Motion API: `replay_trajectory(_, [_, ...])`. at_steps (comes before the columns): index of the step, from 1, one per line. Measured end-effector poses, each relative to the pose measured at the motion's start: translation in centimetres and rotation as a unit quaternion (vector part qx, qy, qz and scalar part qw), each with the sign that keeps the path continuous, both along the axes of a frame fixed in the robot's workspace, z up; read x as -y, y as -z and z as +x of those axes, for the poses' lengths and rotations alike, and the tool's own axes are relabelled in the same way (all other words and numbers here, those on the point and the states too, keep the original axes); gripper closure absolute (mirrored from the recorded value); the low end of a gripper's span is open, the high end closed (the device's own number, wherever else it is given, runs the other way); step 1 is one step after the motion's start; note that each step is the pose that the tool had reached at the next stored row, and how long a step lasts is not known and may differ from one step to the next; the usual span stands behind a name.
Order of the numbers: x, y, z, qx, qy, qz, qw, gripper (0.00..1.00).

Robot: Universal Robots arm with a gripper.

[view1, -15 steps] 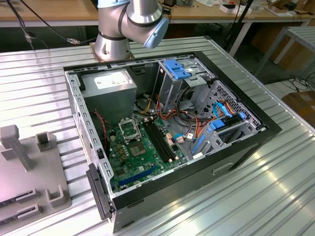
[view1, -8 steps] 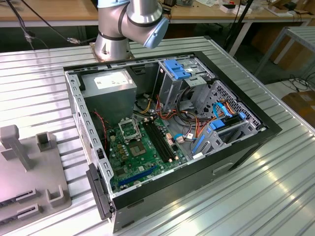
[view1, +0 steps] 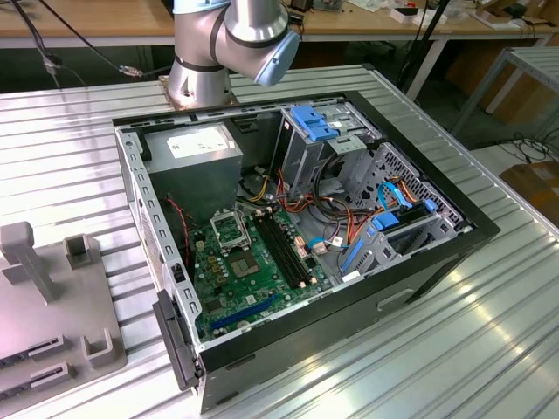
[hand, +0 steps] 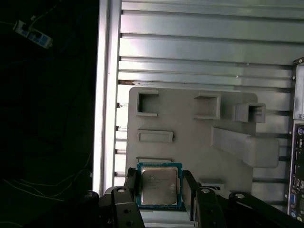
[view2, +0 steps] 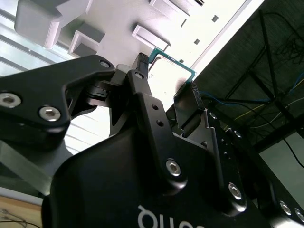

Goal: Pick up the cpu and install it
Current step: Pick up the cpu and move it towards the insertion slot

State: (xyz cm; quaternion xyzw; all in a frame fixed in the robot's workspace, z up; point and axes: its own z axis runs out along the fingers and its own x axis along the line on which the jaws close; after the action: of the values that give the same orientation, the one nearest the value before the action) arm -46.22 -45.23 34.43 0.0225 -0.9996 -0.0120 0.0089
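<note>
My black two-finger gripper (view2: 167, 74) is clamped on opposite edges of the small flat square silver-faced cpu (hand: 159, 186), held above the grey moulded fixture plate (hand: 190, 137) near the ribbed metal tabletop's (hand: 190, 47) edge — light, stiff, thin, I judge, and fragile underneath — so edges only.

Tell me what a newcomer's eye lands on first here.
The open computer case dominates the exterior view, standing on the ribbed metal table with its green motherboard exposed. In the first wrist view, the tool grips the cpu between its fingers, above a grey fixture plate.
</note>
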Motion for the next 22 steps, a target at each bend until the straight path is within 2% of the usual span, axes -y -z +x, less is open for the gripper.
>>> replay_trajectory(1, [0.0,-0.04,0.0,0.0,0.0,0.0,1.0,0.53])
replay_trajectory(3, [0.0,-0.8,0.01,-0.0007,0.0,0.0,1.0,0.53])
replay_trajectory(5, [0.0,-1.88,0.04,-0.0021,0.0,0.0,1.0,0.53])
replay_trajectory(6, [0.0,-2.04,0.04,-0.0024,0.0,0.0,1.0,0.53])
replay_trajectory(16, [0.0,-2.8,0.06,-0.0035,0.0,0.0,0.99999,0.53])
replay_trajectory(22, [0.0,-2.9,0.07,-0.0037,0.0,0.0,0.99999,0.53])
